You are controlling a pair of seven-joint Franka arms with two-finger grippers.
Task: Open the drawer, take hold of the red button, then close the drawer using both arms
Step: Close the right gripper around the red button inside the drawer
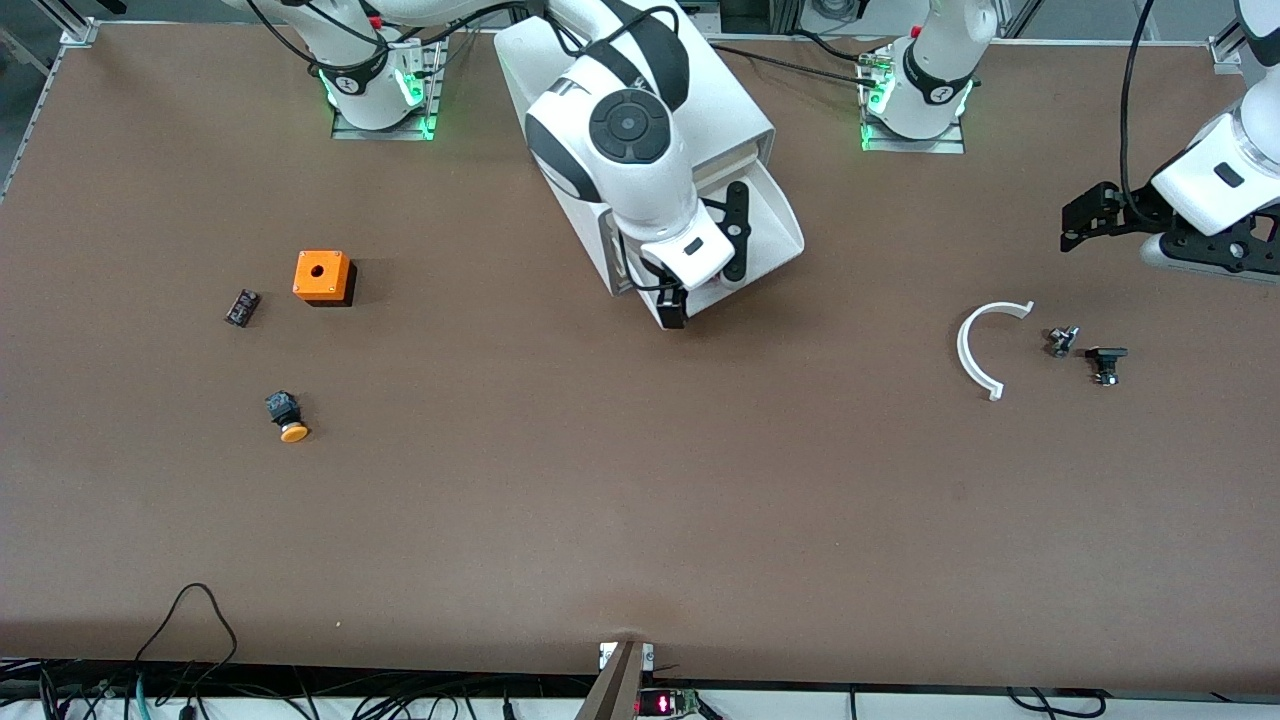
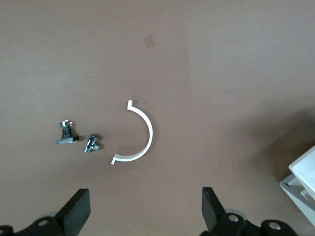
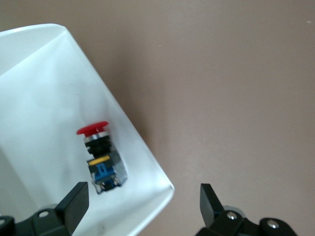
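The button (image 3: 101, 155) is seen lying on its side in the pulled-out drawer (image 1: 775, 215), its long axis running from the red cap to the black and blue body, cap end toward the drawer's inner part, body toward the rounded front corner. In the front view the button is hidden by the right arm.

The right end effector (image 3: 140, 209) is held over the open drawer, fingers spread wide and holding nothing; only the fingertips (image 3: 74, 201) are shown in its wrist view. The drawer is cut off at that view's edge.

The left end effector (image 2: 145, 209) is held over the table (image 1: 640, 500) toward the left arm's end, fingers wide and empty, above a white curved piece (image 2: 138, 132) and two small metal parts (image 2: 78, 140). A corner of the cabinet (image 2: 302, 184) is partly seen there.
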